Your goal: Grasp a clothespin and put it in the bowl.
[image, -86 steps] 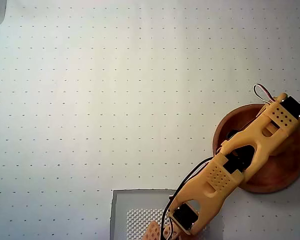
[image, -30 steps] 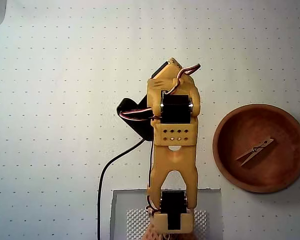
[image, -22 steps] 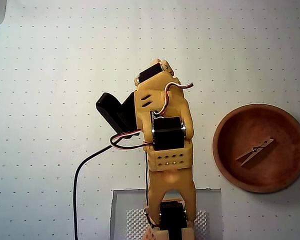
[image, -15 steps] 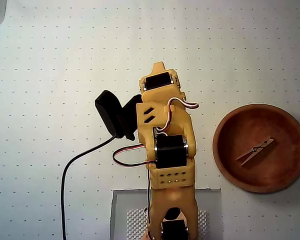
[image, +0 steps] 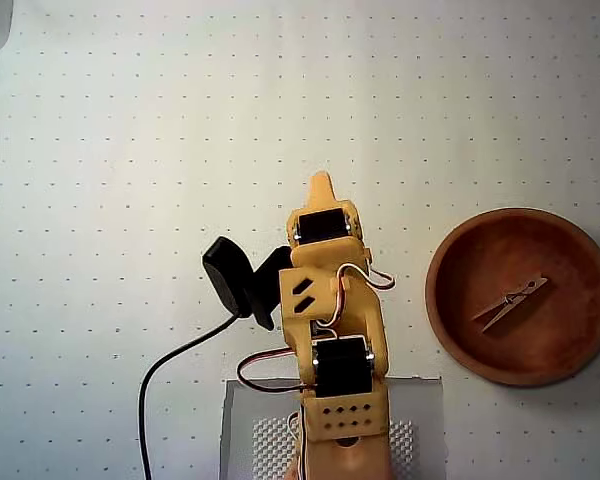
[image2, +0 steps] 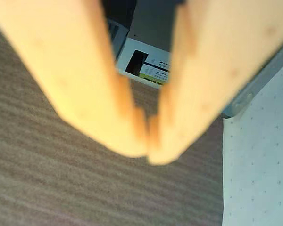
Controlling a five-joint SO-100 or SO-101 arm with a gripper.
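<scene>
Toward 3 o'clock in the overhead view sits the bowl (image: 521,296), round, shallow and reddish-brown, its wood smooth and its rim thick. Inside it, a little left of centre, lies the clothespin (image: 510,303), pale tan wood with two slim prongs, slanted so one end points to 2 o'clock and the other to 8 o'clock. The table (image: 130,150) is white, matte and printed with a fine grid of small dots. The arm (image: 330,330) is glossy yellow-orange plastic with black servo blocks and rises from 6 o'clock over a grey, textured base plate (image: 255,420); a black cable (image: 180,355) loops off toward 7 o'clock. In the wrist view the pincer (image2: 148,148) fills the frame, blurred, its two orange fingers (image2: 75,75) meeting at the tips with nothing between them, above a brownish ribbed surface (image2: 47,188). Compared with half a second earlier, the arm is folded further back toward its base, and bowl and clothespin lie just as they did.
</scene>
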